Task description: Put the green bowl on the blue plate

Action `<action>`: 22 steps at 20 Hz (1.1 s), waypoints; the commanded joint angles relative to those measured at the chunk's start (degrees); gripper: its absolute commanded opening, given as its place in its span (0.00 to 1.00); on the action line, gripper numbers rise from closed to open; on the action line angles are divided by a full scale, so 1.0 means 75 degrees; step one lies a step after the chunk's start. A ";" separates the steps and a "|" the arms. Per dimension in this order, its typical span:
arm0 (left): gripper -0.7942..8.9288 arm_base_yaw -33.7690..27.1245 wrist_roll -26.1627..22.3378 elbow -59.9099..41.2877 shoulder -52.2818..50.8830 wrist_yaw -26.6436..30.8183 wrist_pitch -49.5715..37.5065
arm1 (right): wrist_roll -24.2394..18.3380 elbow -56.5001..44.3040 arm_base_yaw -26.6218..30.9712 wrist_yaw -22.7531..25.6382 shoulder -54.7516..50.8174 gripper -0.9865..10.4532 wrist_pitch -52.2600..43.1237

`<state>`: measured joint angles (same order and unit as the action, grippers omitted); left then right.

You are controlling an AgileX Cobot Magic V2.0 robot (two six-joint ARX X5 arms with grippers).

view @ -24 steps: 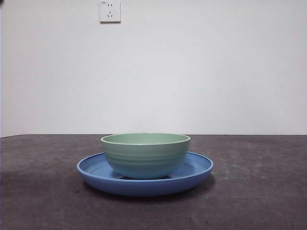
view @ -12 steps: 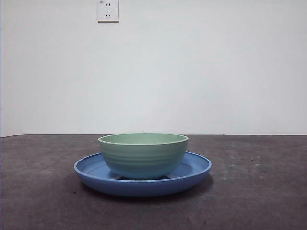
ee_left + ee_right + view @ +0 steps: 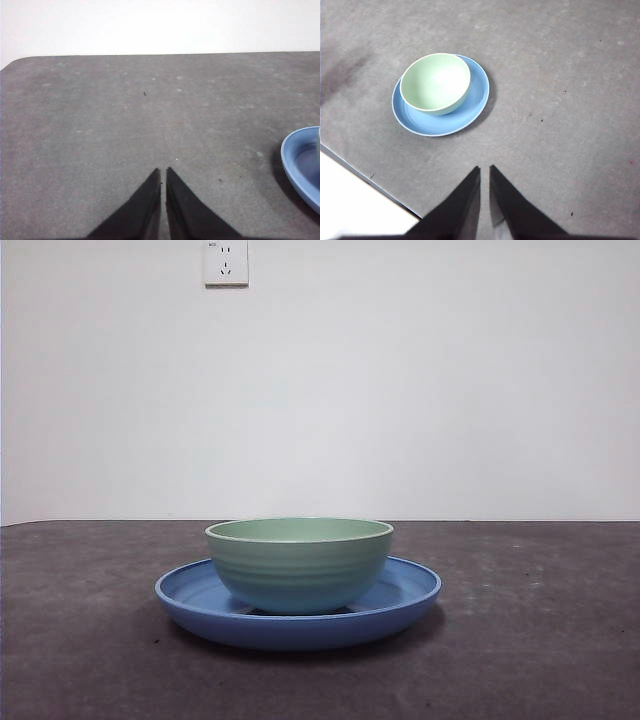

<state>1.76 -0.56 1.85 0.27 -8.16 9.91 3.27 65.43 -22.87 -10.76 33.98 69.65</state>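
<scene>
I see the bowl (image 3: 299, 562) sitting upright inside the plate (image 3: 410, 592) on the surface — job looks done — so my left gripper (image 3: 163, 172) and right gripper (image 3: 484, 170) hang clear, jaws nearly closed, holding nothing.

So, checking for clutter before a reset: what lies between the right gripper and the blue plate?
Only bare grey table. The right wrist view shows nothing between the right gripper and the blue plate, which carries the green bowl.
</scene>
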 commanded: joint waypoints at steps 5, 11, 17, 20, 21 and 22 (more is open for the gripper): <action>0.10 -0.0003 -0.0055 -0.0157 -0.0012 0.0006 0.0052 | 0.0044 0.0134 -0.0047 -0.0015 0.0035 0.11 -0.0079; 0.10 -0.0003 -0.0055 -0.0157 -0.0012 0.0006 0.0052 | 0.0044 0.0134 -0.0047 -0.0015 0.0035 0.11 -0.0079; 0.10 -0.0003 -0.0055 -0.0157 -0.0012 0.0003 0.0052 | -0.0347 -0.0883 0.0912 -0.0012 -0.0472 0.11 -0.1518; 0.10 -0.0003 -0.0055 -0.0157 -0.0012 0.0006 0.0052 | -0.0338 -0.3086 0.1804 -0.0006 -0.1539 0.11 -0.4666; 0.10 -0.0003 -0.0055 -0.0157 -0.0012 0.0006 0.0052 | -0.0338 -0.3969 0.2066 0.0015 -0.1996 0.11 -0.5729; 0.10 -0.0003 -0.0055 -0.0157 -0.0012 0.0006 0.0052 | -0.0338 -0.4718 0.2279 0.0044 -0.2416 0.11 -0.6510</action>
<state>1.76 -0.56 1.85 0.27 -8.12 9.91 1.28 31.75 -5.76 -10.50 16.32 24.36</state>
